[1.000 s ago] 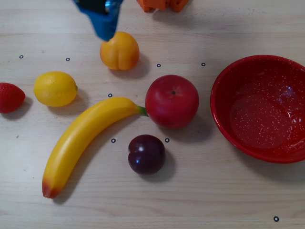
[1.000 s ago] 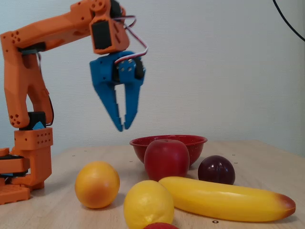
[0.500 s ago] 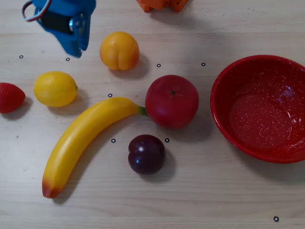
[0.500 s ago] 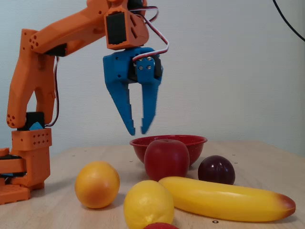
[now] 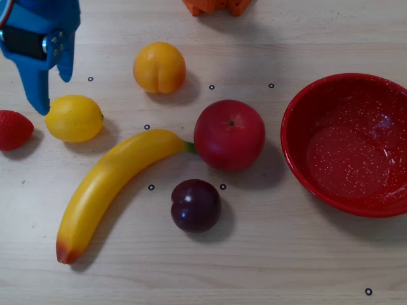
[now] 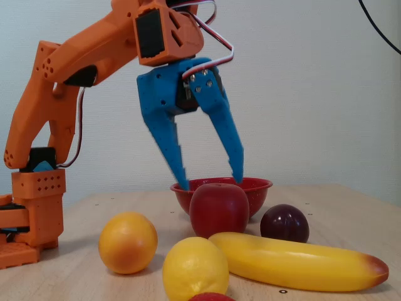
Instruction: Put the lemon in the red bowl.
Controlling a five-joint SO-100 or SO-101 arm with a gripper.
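The lemon (image 5: pixel 73 118) is a small bright-yellow oval lying on the wooden table at the left in the overhead view; in the fixed view it (image 6: pixel 195 268) sits at the front. The red bowl (image 5: pixel 350 143), speckled and empty, stands at the right edge; in the fixed view its rim (image 6: pixel 258 186) shows behind the apple. My blue gripper (image 5: pixel 53 94) is open and empty, hanging above the table just up and left of the lemon, one fingertip close to the lemon's edge. In the fixed view the gripper (image 6: pixel 210 182) points down with its jaws spread wide.
An orange peach (image 5: pixel 159 67), a red apple (image 5: pixel 229 135), a long banana (image 5: pixel 114 184) and a dark plum (image 5: pixel 195 205) lie between the lemon and the bowl. A strawberry (image 5: pixel 13 129) lies left of the lemon. The orange arm base (image 6: pixel 31 213) stands at the table's far side.
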